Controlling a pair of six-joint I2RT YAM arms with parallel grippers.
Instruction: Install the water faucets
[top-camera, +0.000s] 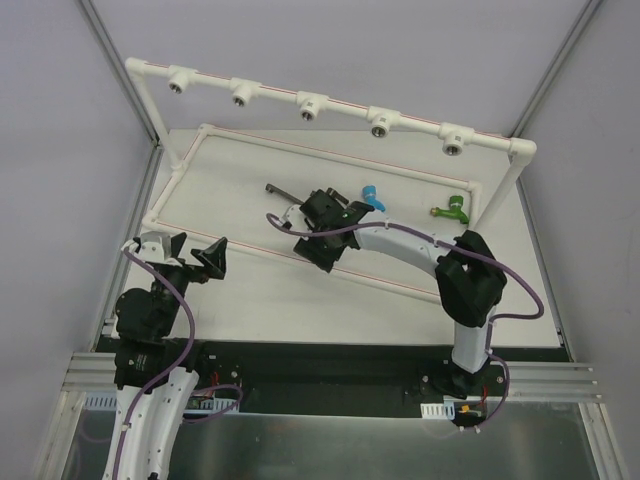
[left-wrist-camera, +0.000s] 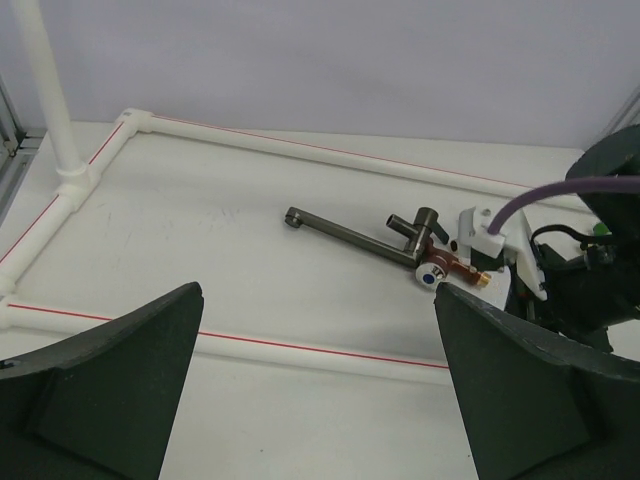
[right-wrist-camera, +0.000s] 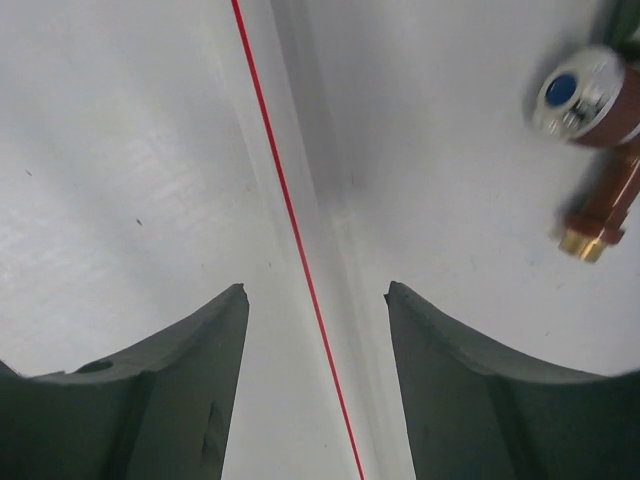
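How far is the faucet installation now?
Done: nothing; all five sockets are empty. In hand: nothing; the right gripper hangs open beside the red-brown faucet, the left gripper open, away. Remaining: that one, the blue faucet and the green faucet, lying on the table.

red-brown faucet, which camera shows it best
Left wrist: the whole faucet lies in view, long spout included. Right wrist catches only its knob and brass end at the frame edge. The top view shows little more than the spout.
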